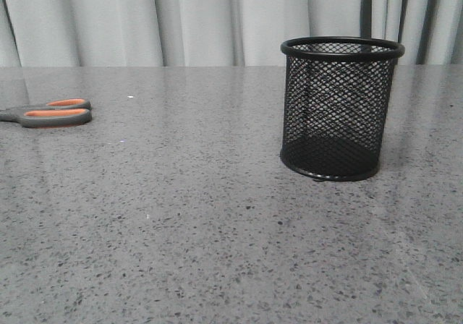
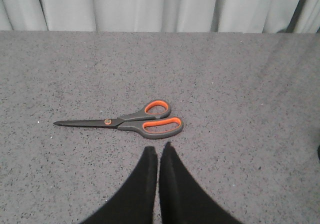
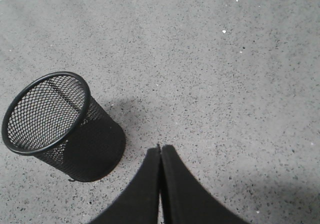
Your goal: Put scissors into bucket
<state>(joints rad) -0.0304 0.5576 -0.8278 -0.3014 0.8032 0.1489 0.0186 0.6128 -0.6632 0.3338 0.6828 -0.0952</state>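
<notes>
step in hand is the approach: my left gripper (image 2: 158, 151) hangs clenched and empty above the grey speckled table (image 1: 217, 230), just short of the grey-handled, orange-lined scissors with metal blades (image 2: 131, 123), which lie flat at far left. my right gripper (image 3: 160, 151), also clenched and empty, hangs beside the upright black wire-mesh bucket (image 1: 340, 107). next, i judge, my left fingers must spread, descend over the handles, then pinch.

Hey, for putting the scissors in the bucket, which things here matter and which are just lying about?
Part of the job:
- scissors, lying flat on the table, blades closed
- bucket, upright, nothing visible inside
- left gripper, shut, above the table near the scissors' handles
- right gripper, shut, beside the bucket

Just there:
- grey speckled table
- curtain behind
</notes>
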